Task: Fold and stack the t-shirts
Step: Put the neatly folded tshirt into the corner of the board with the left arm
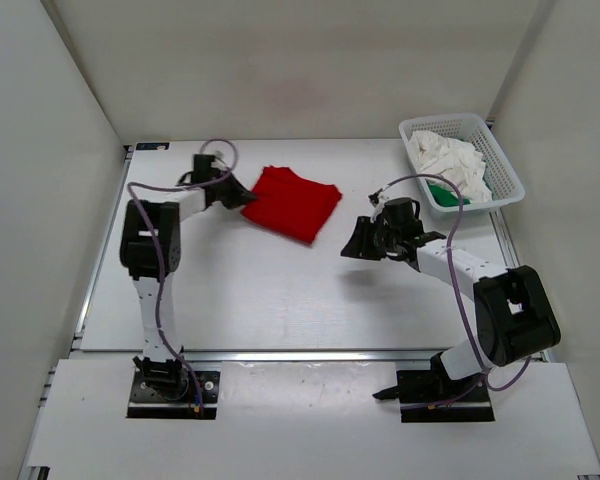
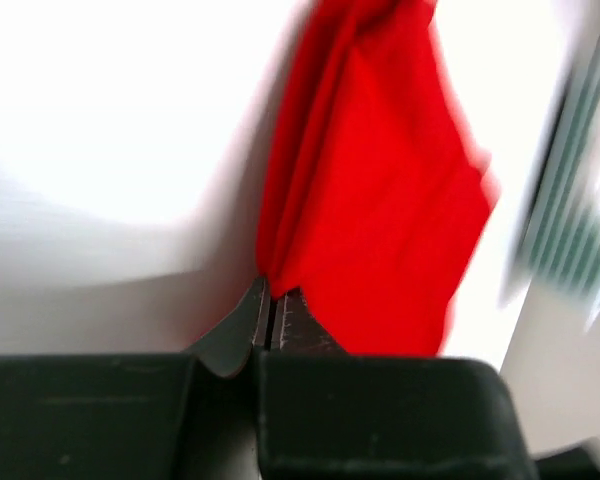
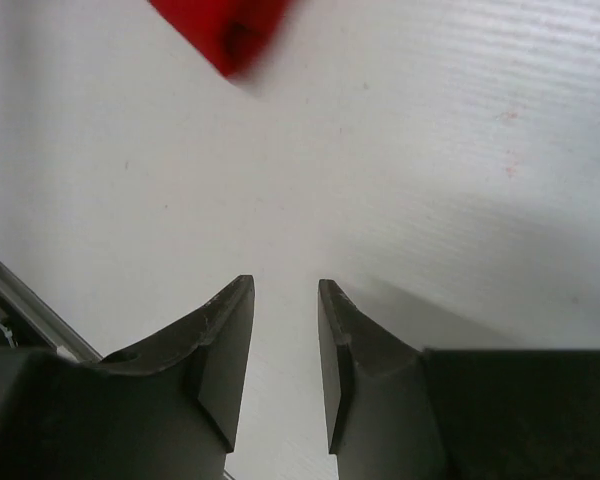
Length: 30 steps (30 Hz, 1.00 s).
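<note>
The bright red t-shirt point(image 1: 292, 202) lies folded on the white table, back centre. My left gripper point(image 1: 243, 196) is at its left corner; in the left wrist view the jaws point(image 2: 270, 296) are shut, pinching the edge of the red t-shirt point(image 2: 380, 200). My right gripper point(image 1: 358, 243) hovers right of the shirt, open, with only bare table between its fingers point(image 3: 285, 290). A corner of the red t-shirt point(image 3: 225, 25) shows at the top of that view. The white t-shirt point(image 1: 448, 158) and a bit of the green t-shirt point(image 1: 442, 191) lie crumpled in the basket.
The white mesh basket point(image 1: 442, 120) stands at the back right corner of the table. White walls enclose the table on the left, back and right. A metal rail point(image 1: 310, 355) runs along the near edge by the arm bases.
</note>
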Each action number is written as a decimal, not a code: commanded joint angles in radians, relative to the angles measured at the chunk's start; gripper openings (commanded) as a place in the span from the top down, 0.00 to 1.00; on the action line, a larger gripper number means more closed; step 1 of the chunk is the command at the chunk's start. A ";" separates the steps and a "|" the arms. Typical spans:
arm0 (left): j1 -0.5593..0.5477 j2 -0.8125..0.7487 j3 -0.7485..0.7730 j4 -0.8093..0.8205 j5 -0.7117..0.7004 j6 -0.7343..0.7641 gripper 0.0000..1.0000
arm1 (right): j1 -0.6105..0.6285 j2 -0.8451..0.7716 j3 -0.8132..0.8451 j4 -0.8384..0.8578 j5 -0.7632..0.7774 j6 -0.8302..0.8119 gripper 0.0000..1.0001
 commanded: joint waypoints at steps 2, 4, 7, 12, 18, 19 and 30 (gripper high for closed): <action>0.263 -0.212 -0.103 0.124 -0.125 -0.090 1.00 | -0.001 -0.043 -0.049 0.098 -0.049 0.006 0.70; 0.338 -0.248 -0.167 0.181 -0.159 -0.130 0.99 | 0.019 -0.040 -0.057 0.093 -0.052 0.000 0.69; 0.386 -0.305 -0.313 0.312 -0.187 -0.203 0.74 | 0.053 -0.046 -0.078 0.107 -0.070 0.011 0.70; 0.401 -0.287 -0.396 0.419 -0.170 -0.286 0.31 | 0.103 -0.086 -0.148 0.137 -0.073 0.037 0.69; 0.421 -0.246 -0.384 0.364 -0.143 -0.294 0.27 | 0.135 -0.132 -0.204 0.145 -0.078 0.059 0.69; 0.430 -0.243 -0.378 0.361 -0.144 -0.296 0.29 | 0.137 -0.138 -0.219 0.145 -0.072 0.063 0.69; 0.437 -0.013 -0.107 0.241 -0.150 -0.295 0.49 | 0.091 -0.265 -0.250 0.079 -0.075 0.071 0.68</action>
